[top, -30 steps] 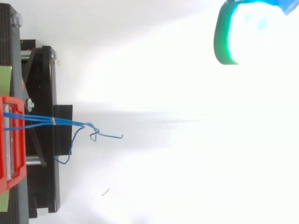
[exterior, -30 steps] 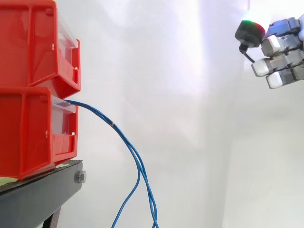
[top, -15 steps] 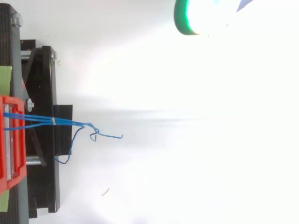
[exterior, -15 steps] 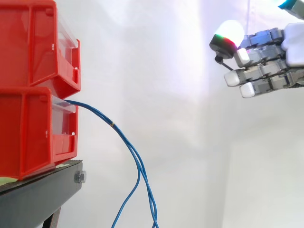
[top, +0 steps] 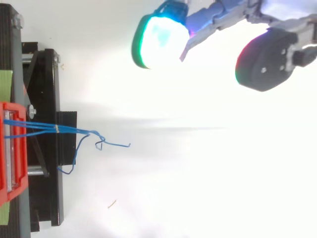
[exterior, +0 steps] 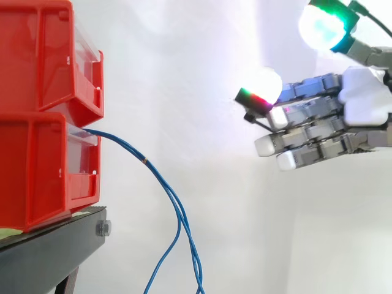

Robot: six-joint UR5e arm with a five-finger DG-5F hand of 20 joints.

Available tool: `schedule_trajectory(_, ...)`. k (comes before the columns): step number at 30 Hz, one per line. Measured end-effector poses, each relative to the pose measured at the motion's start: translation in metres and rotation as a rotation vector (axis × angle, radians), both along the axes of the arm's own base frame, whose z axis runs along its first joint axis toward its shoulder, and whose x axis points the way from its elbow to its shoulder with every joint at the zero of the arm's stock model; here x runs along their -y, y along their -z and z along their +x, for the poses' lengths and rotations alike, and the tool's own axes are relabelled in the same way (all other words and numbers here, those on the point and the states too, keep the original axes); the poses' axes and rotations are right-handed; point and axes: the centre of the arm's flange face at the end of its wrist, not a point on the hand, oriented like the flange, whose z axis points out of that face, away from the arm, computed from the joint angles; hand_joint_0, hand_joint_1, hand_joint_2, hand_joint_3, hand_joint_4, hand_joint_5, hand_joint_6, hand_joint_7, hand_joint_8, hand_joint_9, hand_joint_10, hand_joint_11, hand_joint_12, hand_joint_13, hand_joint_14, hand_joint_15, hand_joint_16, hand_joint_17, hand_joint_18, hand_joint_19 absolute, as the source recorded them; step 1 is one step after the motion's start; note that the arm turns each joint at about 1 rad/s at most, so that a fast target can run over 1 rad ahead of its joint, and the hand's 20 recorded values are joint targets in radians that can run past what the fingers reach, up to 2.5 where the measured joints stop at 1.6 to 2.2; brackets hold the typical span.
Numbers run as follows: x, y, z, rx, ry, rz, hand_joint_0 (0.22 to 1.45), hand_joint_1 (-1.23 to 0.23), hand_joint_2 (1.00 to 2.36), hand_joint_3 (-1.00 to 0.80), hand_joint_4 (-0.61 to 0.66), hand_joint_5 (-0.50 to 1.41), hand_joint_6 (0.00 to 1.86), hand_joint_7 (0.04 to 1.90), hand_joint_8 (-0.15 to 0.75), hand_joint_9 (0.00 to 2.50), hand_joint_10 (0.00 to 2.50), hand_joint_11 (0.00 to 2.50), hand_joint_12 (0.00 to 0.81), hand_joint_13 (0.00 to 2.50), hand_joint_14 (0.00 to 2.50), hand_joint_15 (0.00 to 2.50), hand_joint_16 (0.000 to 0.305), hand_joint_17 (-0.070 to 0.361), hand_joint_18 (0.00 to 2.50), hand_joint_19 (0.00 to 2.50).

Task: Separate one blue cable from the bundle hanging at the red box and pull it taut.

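A bundle of thin blue cables [exterior: 164,185] leaves the front of the lower red bin [exterior: 37,171] and droops down to the right, held together by a small band near the bin. In the top view the cables [top: 69,130] run right from the bin and end in loose curls. My hand [exterior: 364,104] hangs at the right, above the cables and well apart from them. It is open, with straight fingers [exterior: 300,131] pointing left toward the bins and nothing held. Its glowing fingertips [top: 156,42] sit at the upper edge of the top view.
A second red bin [exterior: 37,67] is stacked on the lower one, both on a black stand [exterior: 49,251] at the left. A white curtain backs the scene. Small specks lie on the white floor [top: 113,203] below.
My hand has moved left toward the bins and somewhat lower, coming further into both views. The cables hang as before.
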Motion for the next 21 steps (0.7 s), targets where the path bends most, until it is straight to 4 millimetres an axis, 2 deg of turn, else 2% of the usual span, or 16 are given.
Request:
schedule_trajectory(9,-0.007,0.033,0.019,-0.015,0.017,0.006,0.56,-0.64,1.0,-0.5,0.27,-0.22,0.5,0.96,0.363,0.51,0.01,0.61,0.434,0.42,0.01,0.23,0.059,0.133,0.61,0.25)
schedule_trajectory(21,-0.022,0.04,0.025,-0.023,0.039,-0.015,0.56,-0.64,1.0,-0.5,0.27,-0.22,0.5,0.96,0.365,0.51,0.01,0.61,0.433,0.42,0.01,0.22,0.059,0.133,0.61,0.26)
